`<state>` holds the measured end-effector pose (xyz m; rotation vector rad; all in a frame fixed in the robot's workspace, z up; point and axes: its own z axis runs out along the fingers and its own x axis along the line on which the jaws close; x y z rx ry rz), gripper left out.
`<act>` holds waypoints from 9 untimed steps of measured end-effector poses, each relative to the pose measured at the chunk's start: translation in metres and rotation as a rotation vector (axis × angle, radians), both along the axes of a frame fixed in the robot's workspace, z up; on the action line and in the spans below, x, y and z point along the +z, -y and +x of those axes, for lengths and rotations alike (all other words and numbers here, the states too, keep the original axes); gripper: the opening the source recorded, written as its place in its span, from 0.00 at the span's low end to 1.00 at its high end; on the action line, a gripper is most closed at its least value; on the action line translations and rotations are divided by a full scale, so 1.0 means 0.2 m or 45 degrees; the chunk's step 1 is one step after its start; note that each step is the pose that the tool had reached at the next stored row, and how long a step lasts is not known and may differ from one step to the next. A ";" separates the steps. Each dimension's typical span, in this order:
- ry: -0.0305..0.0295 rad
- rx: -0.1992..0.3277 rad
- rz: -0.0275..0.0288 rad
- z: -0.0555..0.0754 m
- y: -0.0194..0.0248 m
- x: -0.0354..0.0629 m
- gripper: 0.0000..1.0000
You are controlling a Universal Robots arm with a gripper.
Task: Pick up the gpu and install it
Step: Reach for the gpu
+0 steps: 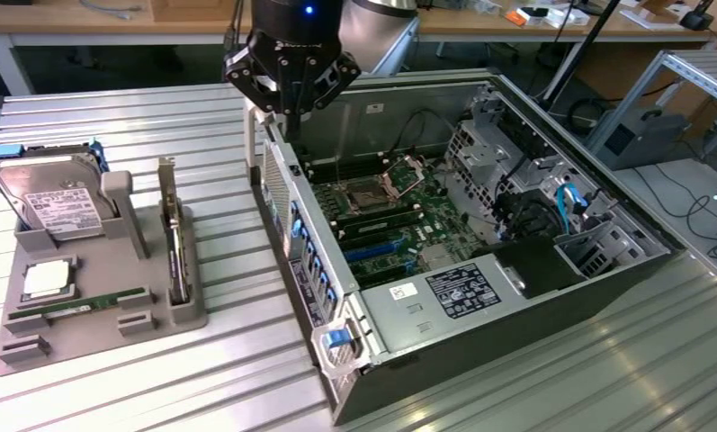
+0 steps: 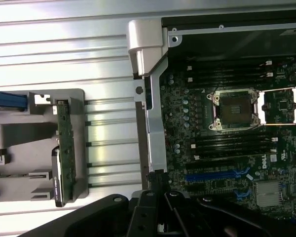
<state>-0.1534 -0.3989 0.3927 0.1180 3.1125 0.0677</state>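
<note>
The black claw (image 1: 289, 106), clenched, seemingly empty, hangs over the metal computer case's rim (image 1: 276, 180). The thin green gpu card (image 1: 174, 243) stands in a grey tray (image 1: 94, 315), below and well aside. Approaching clenched could topple it.

Lots of grey and green going on here

Ribbed silver counter (image 1: 574, 396), grey tray (image 1: 94, 342) with a green card (image 1: 175, 238), silver drive (image 1: 46, 198) with a white label, black pincer (image 1: 290, 108), green motherboard (image 1: 394, 211) with blue slots (image 1: 376, 250) inside the black case (image 1: 515, 342).
</note>
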 end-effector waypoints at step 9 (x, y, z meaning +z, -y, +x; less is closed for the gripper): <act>0.0000 0.000 0.0000 -0.03 0.000 0.000 0.11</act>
